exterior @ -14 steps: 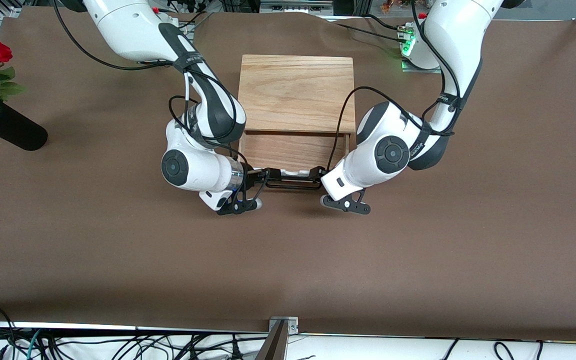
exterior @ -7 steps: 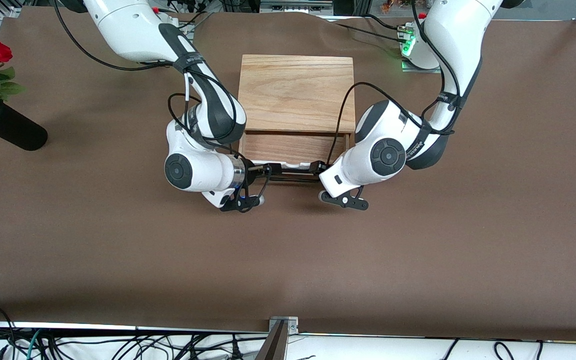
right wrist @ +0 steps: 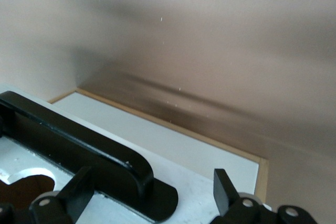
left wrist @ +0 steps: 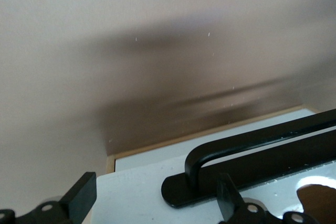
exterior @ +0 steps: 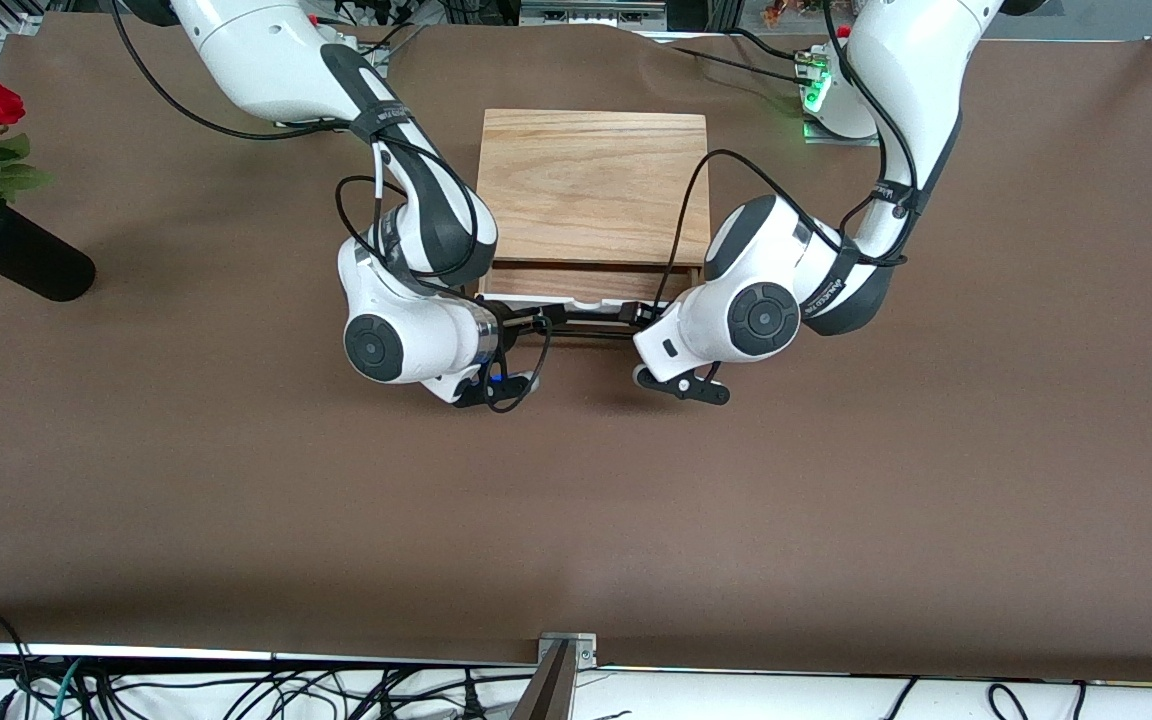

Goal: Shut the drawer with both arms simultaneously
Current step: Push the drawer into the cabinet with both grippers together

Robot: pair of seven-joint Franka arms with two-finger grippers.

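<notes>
Drawer (exterior: 576, 282) front: blocked by left gripper (exterior: 639, 313) & right gripper (exterior: 526, 318) at handle (exterior: 584, 322).
Vase (exterior: 21, 258): well apart, right arm's end.

The front view looked down from high across the table (exterior: 236, 480) toward the arm bases. Both wrist views sat close against the drawer (exterior: 576, 299), sharing its handle (left wrist: 262, 145).

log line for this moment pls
drawer: nearly shut | left gripper: open, at handle | right gripper: open, at handle | phase: pushing
</notes>
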